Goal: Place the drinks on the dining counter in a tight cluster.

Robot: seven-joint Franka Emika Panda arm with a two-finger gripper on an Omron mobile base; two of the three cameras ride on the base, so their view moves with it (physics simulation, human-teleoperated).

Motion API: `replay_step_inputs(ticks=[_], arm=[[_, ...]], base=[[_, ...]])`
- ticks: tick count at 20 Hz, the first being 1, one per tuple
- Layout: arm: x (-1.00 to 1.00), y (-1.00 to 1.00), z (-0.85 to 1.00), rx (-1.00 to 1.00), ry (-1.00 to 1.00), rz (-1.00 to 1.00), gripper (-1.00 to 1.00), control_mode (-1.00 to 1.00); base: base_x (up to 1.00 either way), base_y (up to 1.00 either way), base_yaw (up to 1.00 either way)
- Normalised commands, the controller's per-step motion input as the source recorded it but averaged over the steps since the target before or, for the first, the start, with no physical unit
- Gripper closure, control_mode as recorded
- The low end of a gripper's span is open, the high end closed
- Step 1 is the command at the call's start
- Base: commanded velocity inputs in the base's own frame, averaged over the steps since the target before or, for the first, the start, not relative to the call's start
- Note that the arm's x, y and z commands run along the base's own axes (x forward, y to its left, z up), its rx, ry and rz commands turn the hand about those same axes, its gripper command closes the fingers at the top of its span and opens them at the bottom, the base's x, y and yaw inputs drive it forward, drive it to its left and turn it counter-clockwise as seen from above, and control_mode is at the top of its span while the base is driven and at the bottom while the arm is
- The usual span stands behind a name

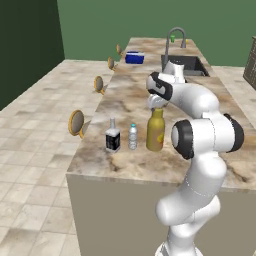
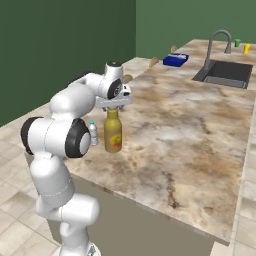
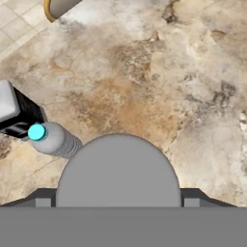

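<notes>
Three drinks stand close together near the front edge of the dining counter [image 1: 130, 95] [image 2: 190, 115] [image 3: 144, 72]. The small whitish black-labelled bottle [image 1: 113, 137] [image 3: 17, 113] is on the left. The clear water bottle with a blue cap [image 1: 132, 137] [image 2: 93, 134] [image 3: 50, 139] is in the middle. The large amber bottle [image 1: 155, 132] [image 2: 113, 132] is on the right, upright on the stone. My gripper [image 1: 156, 102] [image 2: 114, 104] [image 3: 117, 200] hangs straight over the amber bottle's grey cap [image 3: 118, 169]. It is open, with a fingertip [image 3: 43, 200] showing on each side of the cap.
Round stools [image 1: 76, 122] [image 3: 58, 7] line the counter's left side. A blue box [image 1: 134, 58] [image 2: 175, 60] lies farther along the top. The sink [image 1: 192, 65] [image 2: 225, 74] with a curved faucet [image 1: 175, 37] [image 2: 220, 40] is at the far end, small cups [image 2: 237, 43] beside it.
</notes>
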Motion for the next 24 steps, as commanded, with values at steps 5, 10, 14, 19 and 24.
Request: replay_step_inputs(ticks=[5,10,14,19,24], arm=[[0.0,0.0,0.0,0.0,-0.06,0.01,1.0,-1.0],[-0.21,0.05,0.0,0.0,-0.06,0.02,1.0,-1.0],[-0.12,0.07,0.0,0.0,-0.02,0.01,1.0,-1.0],[0.0,0.14,-0.09,0.0,-0.14,0.0,1.0,-1.0],[0.0,0.04,-0.13,0.0,-0.08,0.0,1.0,-1.0]], base=[[0.0,0.0,0.0],[0.0,0.0,0.0],[0.0,0.0,0.0],[0.0,0.0,0.0],[0.0,0.0,0.0]])
